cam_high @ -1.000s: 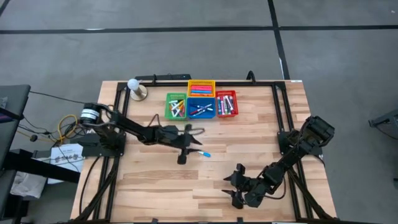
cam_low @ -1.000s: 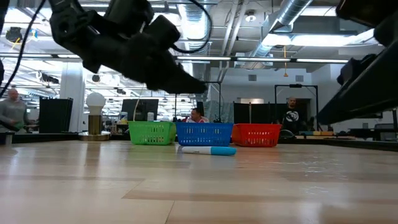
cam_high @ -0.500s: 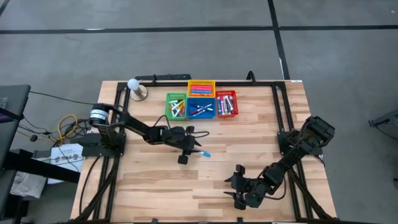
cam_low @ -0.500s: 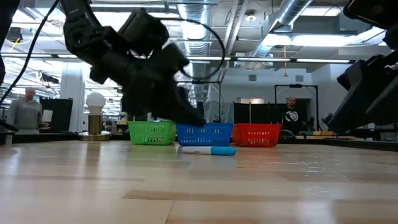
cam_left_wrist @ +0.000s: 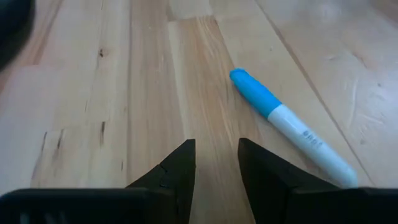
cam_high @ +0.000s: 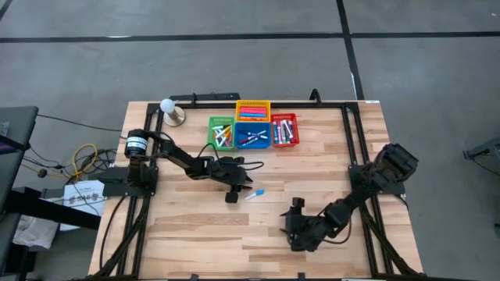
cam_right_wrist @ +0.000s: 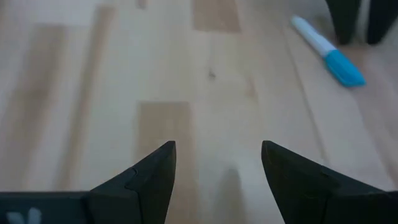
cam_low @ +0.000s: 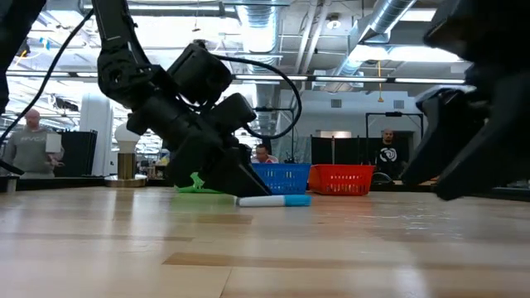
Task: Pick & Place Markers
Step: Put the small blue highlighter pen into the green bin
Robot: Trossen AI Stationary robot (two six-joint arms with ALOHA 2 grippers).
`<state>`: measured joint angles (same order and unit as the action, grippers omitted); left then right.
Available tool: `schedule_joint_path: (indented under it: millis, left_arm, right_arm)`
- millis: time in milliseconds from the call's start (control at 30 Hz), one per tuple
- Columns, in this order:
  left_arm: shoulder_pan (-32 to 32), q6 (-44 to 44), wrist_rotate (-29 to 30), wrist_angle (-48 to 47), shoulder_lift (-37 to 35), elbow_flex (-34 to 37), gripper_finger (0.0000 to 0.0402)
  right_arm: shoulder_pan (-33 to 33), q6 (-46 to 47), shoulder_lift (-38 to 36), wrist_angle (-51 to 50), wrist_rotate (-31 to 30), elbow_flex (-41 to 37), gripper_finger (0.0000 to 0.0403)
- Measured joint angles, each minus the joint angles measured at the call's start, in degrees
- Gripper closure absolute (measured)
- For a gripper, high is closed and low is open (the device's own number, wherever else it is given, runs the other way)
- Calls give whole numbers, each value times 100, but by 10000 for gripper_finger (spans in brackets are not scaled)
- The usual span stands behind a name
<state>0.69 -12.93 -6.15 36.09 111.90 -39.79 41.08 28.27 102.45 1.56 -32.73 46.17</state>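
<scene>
Since the marker [cam_left_wrist: 292,127] looks light, stiff and prone to rolling, the left tool [cam_left_wrist: 215,163], fingers narrowly apart beside it, should pinch mid-barrel; the right tool [cam_right_wrist: 217,163] waits spread.

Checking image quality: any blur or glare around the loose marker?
Left wrist view: marker sharp, table evenly lit. Right wrist view: soft throughout, marker blurred. Low view: marker clear, right arm a blurred dark mass, ceiling lights bright. High view: no glare.
</scene>
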Motion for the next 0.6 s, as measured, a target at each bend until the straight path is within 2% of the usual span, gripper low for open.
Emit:
schedule_joint_path:
  millis: [300,500,600]
  left_arm:
    - [37,486,98,-144,-730,22,280]
    - [421,928,68,-133,-1080,28,280]
    - [679,1301,460,-115,-1034,24,280]
  right_arm:
    - [-387,-41,0,-912,-2,0,177]
    - [-483,-223,-2,-1001,-17,0,177]
    - [-483,-286,-2,-982,-22,0,177]
